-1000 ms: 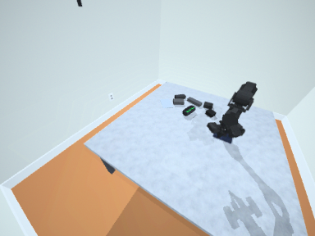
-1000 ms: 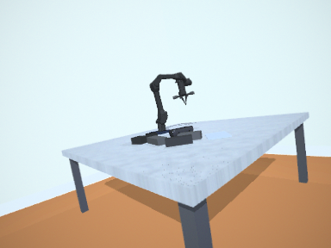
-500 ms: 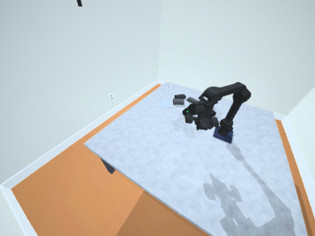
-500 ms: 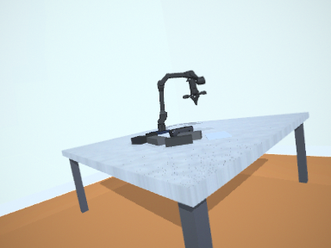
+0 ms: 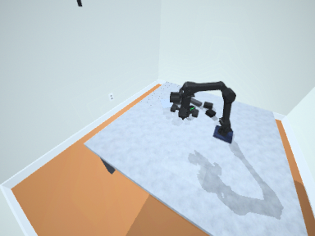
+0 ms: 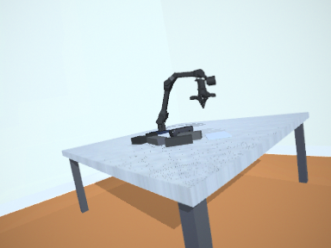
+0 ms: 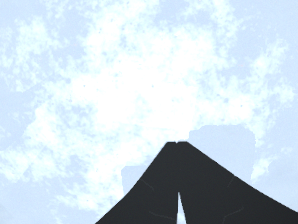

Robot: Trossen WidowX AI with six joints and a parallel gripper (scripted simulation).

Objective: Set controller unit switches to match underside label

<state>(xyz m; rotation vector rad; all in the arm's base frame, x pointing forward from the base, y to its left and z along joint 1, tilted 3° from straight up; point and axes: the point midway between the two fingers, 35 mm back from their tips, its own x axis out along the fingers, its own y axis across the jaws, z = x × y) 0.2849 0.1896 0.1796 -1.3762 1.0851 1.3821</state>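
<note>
With my gripper (image 5: 183,118) (image 6: 203,106) (image 7: 176,151) pressed together, I hover near the controller unit (image 5: 192,106), green-marked among dark modules on the bench (image 5: 135,139) (image 6: 129,157) (image 7: 75,60), probably approaching; next I must line up above it.

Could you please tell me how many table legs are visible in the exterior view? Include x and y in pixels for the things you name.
3, all dark grey and straight: left leg (image 6: 79,185), front leg (image 6: 197,226), right leg (image 5: 107,165) (image 6: 302,155); a fourth may be hidden.
</note>
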